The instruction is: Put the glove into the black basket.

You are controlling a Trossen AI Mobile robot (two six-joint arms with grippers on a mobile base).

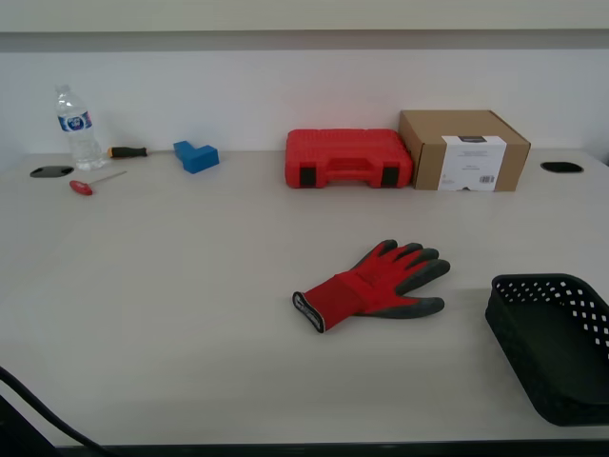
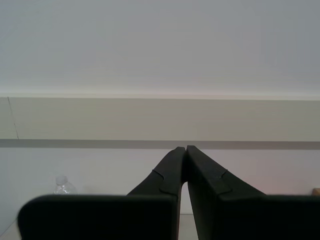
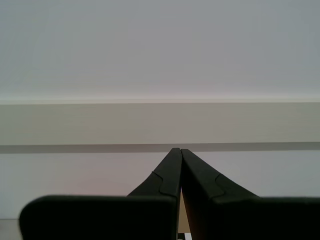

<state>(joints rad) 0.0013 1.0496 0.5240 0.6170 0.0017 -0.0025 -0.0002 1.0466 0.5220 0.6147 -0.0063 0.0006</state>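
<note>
Out in the middle of the surface [image 1: 171,324] lies the glove [image 1: 373,284], flat, cuff toward the exterior view's left and fingers fanned toward the right. The black basket [image 1: 554,345] sits at the exterior view's right edge, partly cut off by the frame, near the glove but not touching it. From what shows, nothing is in it.

So progress-wise: basically zero. The glove isn't picked up, isn't in the basket, and no arm is anywhere near it in the exterior view. Everything is still to do: reach, grab, carry over, drop.

My first hand [image 3: 176,150] has its fingers pressed together at the tips, holding nothing, and it's just pointing at the wall. My second hand [image 2: 185,148] is the same deal, closed and empty, also facing the wall, with the top of a water bottle [image 2: 63,185] peeking in low down.

Along the back there's the red tool case [image 1: 348,158], a cardboard box [image 1: 463,149], a blue block [image 1: 196,155] and a couple of screwdrivers [image 1: 126,151], all well clear of the glove, so I'd guess nothing gets in the way.
</note>
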